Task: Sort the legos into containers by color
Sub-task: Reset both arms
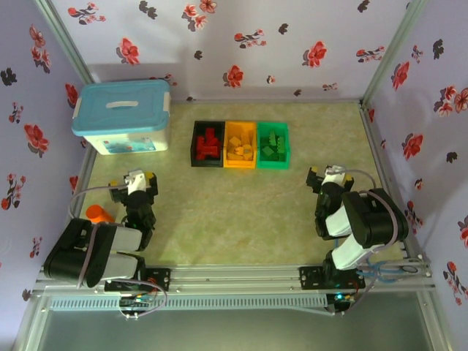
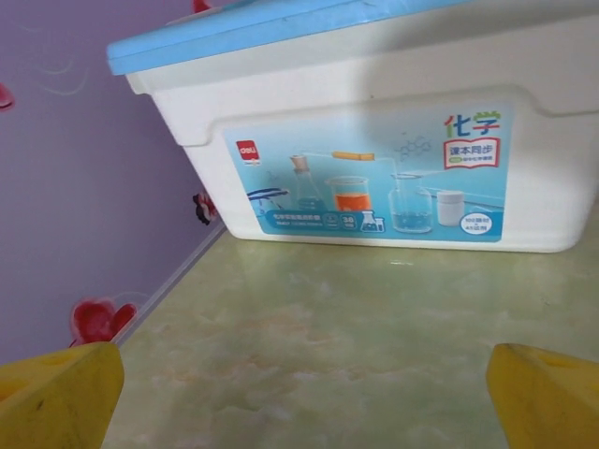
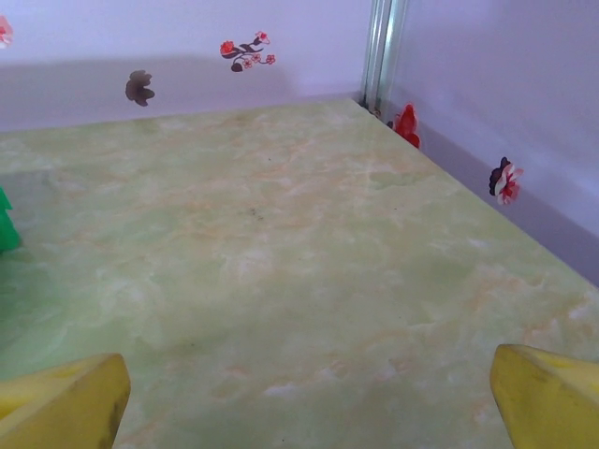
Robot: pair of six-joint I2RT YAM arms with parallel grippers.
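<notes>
**Desk:** What sits nearest?

**Photographer:** Both arms, folded at the near edge of the table [image 1: 234, 219]. The left gripper [image 1: 136, 181] and right gripper [image 1: 330, 175] hang low, well apart.

**Desk:** Open or closed?

**Photographer:** Overhead, it's hard to judge. The wrist cameras settle it. The left gripper [image 2: 304, 398] has its yellow fingers [image 2: 56, 398] spread to the frame's bottom corners, with bare tabletop between. The right gripper [image 3: 304, 398] is just as wide and just as empty.

**Desk:** The bricks?

**Photographer:** Overhead, mid-table, three bins touch in a row. The red legos [image 1: 209, 142] lie in the black bin [image 1: 194, 146], the orange-yellow legos [image 1: 240, 148] in the orange-yellow bin [image 1: 240, 165], and the green legos [image 1: 272, 145] in the green bin [image 1: 272, 166].

**Desk:** Farther back?

**Photographer:** The white storage box [image 1: 123, 117] stands far left. The left wrist camera faces its labelled side [image 2: 374, 168].
</notes>
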